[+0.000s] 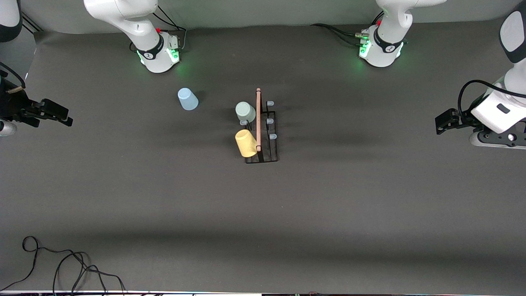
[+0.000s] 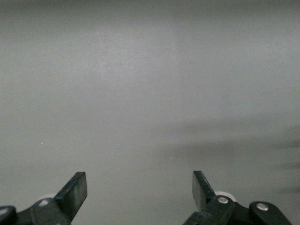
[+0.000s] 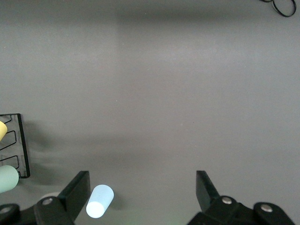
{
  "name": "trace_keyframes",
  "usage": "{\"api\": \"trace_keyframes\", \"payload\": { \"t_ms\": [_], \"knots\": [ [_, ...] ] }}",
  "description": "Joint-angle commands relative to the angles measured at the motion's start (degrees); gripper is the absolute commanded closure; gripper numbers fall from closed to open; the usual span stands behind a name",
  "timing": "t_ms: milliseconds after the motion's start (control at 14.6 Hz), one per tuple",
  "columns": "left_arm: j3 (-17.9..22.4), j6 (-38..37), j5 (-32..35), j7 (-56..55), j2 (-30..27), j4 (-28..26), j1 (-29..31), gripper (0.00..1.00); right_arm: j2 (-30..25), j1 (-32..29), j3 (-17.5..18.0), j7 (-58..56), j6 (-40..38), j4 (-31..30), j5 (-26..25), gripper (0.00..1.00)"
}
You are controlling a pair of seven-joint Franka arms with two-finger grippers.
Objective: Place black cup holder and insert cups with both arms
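The black cup holder point(image 1: 272, 142) stands mid-table with its wooden rod handle point(image 1: 258, 119) on top. A pale green cup point(image 1: 245, 111) and a yellow cup point(image 1: 246, 143) sit on its pegs on the side toward the right arm's end. The pale blue cup point(image 1: 188, 99) stands upside down on the table, apart from the holder and toward the right arm's base. My right gripper point(image 1: 65, 119) hangs open at its end of the table, with the blue cup point(image 3: 100, 201) and the holder point(image 3: 21, 145) in its wrist view. My left gripper point(image 1: 440, 124) is open over bare table point(image 2: 140, 93).
The two arm bases point(image 1: 160, 53) point(image 1: 382, 51) glow green at the table's edge farthest from the front camera. A loose black cable point(image 1: 61, 263) lies near the front edge at the right arm's end. Three pegs point(image 1: 270, 121) on the holder's other side carry nothing.
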Motion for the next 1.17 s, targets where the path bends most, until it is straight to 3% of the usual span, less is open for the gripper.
{"api": "trace_keyframes", "payload": {
  "t_ms": [0,343,1099],
  "knots": [
    [0.3,-0.7,0.1,-2.6,0.0,1.0,-0.4,0.0,-1.2,-1.3,1.2,0.0,1.0,-1.1,-1.2,0.0],
    [0.8,-4.4,0.1,-1.6,-0.3,4.6,0.3,0.0,1.2,-0.8,0.8,-0.6,0.5,0.1,-1.2,0.0],
    [0.7,-6.3,0.2,-1.1,-0.8,4.8,0.4,0.0,1.2,-0.7,0.7,-0.3,-0.4,0.2,-1.2,0.0]
  ]
}}
